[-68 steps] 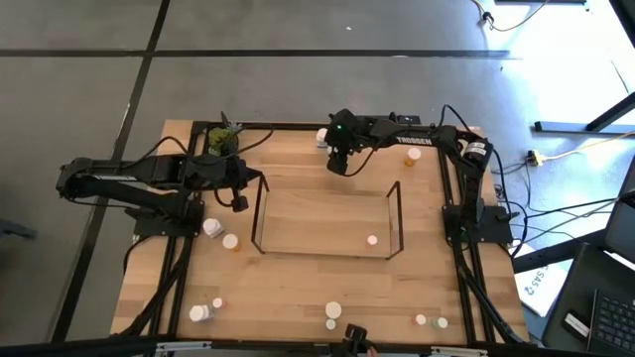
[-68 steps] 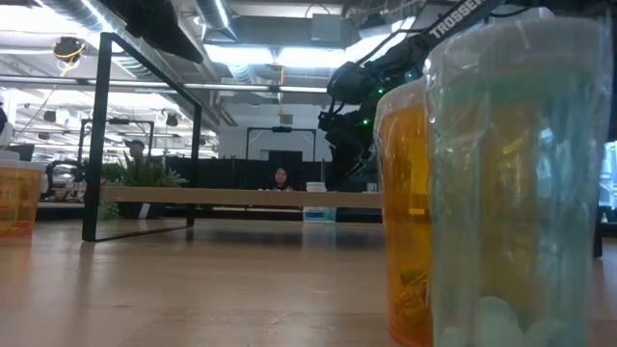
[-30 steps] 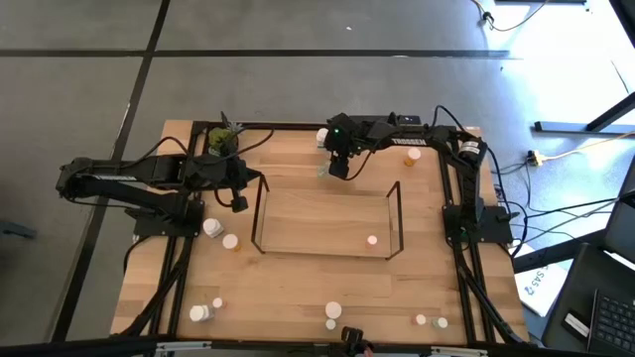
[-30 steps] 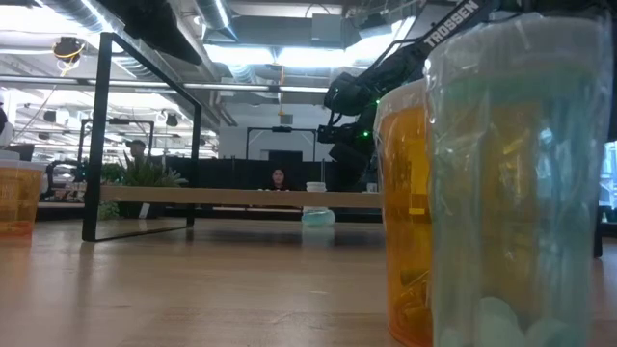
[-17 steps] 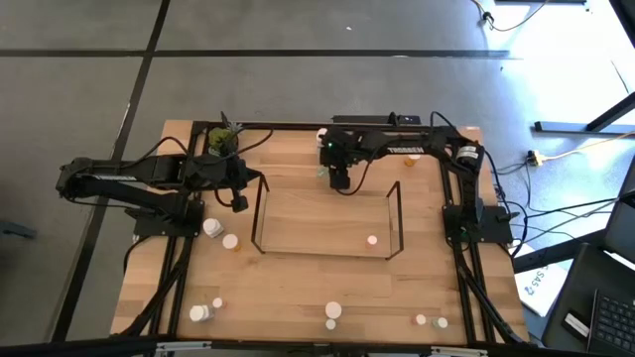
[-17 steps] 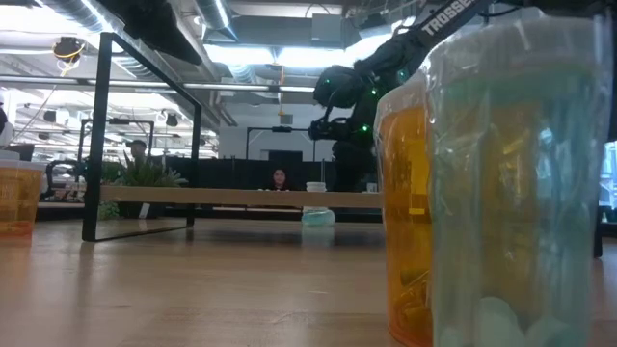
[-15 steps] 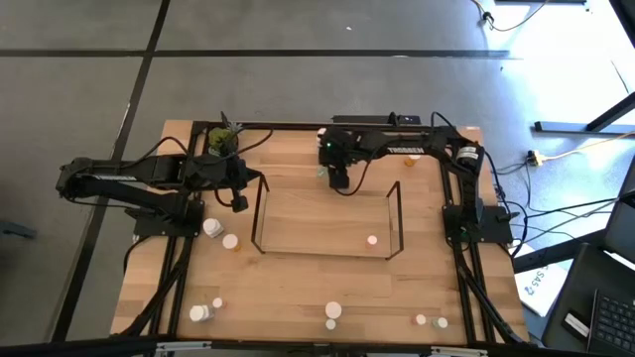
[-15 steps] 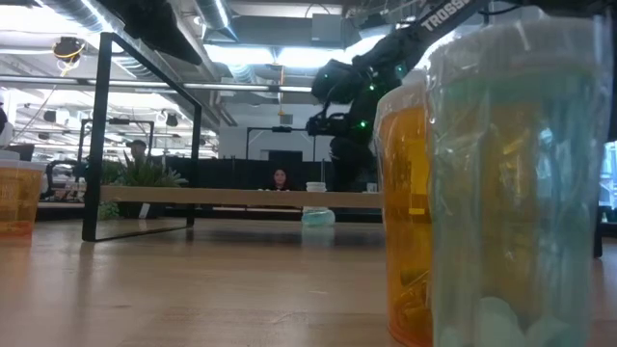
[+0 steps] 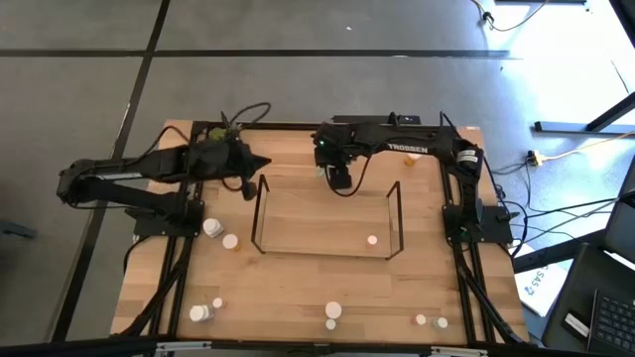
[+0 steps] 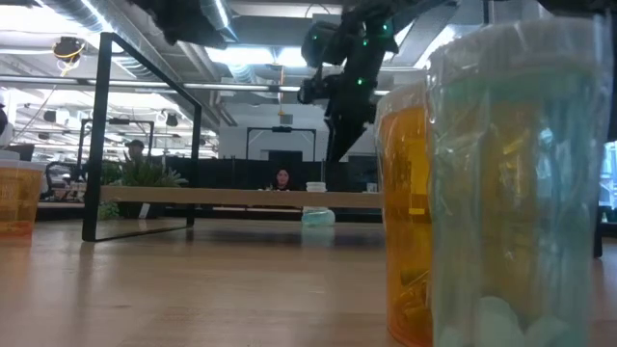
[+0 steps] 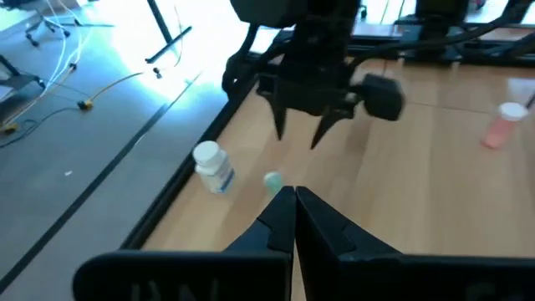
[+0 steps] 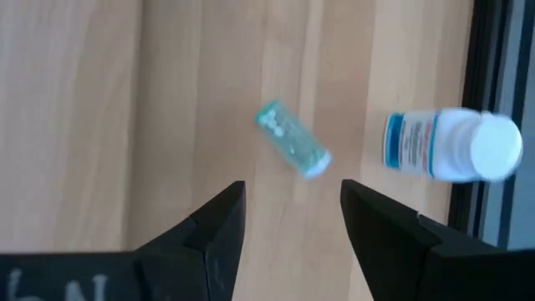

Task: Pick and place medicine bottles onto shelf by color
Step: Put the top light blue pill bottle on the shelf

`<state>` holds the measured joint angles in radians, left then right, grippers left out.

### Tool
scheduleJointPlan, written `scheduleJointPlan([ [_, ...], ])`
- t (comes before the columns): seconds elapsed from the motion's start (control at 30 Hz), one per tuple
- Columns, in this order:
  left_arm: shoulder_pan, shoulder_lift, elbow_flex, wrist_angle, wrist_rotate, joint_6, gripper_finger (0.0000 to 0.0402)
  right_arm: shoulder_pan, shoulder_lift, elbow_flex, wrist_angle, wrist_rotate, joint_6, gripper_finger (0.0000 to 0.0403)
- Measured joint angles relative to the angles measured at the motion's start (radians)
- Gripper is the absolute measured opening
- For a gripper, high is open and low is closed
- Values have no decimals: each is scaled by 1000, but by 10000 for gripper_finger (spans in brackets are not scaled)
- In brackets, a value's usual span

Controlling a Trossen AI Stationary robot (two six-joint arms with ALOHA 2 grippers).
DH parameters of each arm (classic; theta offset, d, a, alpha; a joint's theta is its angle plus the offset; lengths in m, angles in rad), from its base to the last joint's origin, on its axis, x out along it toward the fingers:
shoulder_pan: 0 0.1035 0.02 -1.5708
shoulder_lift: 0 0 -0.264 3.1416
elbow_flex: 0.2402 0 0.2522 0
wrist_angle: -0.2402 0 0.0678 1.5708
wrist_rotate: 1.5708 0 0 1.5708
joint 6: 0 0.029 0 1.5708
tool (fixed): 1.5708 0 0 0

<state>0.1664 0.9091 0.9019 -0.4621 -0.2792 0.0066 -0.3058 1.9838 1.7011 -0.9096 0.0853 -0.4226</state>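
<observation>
A small teal bottle (image 12: 292,150) lies on its side on the table near the far edge, and it also shows in the low view (image 10: 318,217). A white bottle (image 12: 451,146) with a blue label stands beside it. My right gripper (image 12: 292,221) hangs open above the teal bottle and touches nothing. It shows in the high view (image 9: 337,177) too. My left gripper (image 9: 248,186) is shut and holds nothing, left of the shelf's (image 9: 322,253) left end frame. A pink bottle (image 9: 372,239) stands on the shelf.
Several bottles (image 9: 211,228) stand along the near edge (image 9: 332,311) and left of the shelf. An orange bottle (image 10: 410,212) and a teal bottle (image 10: 521,193) fill the low view's right side. A potted plant (image 9: 226,129) sits at the far left. A black frame (image 12: 493,75) edges the table.
My right gripper has risen away from the lying teal bottle, turned at the wrist and stayed open. The bottle has kept still. My left gripper has swung toward the far edge and a little toward the shelf, staying shut.
</observation>
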Motion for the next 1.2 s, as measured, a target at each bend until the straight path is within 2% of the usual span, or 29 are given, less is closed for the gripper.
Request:
scheduleJointPlan([
  [0.2, 104, 151, 137, -39, 146, 83, 0, 0, -28, 48, -144, -1, 48, 198],
  [0.47, 214, 352, 347, -170, 289, 105, 0, 5, -139, 41, -211, -2, 104, 198],
  [0.8, 270, 611, 563, -277, 394, 106, 0, 74, -331, 41, -253, 0, 131, 198],
  [0.97, 292, 735, 624, -310, 491, 105, 0, 116, -431, 41, -264, 0, 157, 198],
  [1.2, 307, 883, 632, -314, 503, 89, 0, 163, -519, 41, -267, 0, 157, 198],
])
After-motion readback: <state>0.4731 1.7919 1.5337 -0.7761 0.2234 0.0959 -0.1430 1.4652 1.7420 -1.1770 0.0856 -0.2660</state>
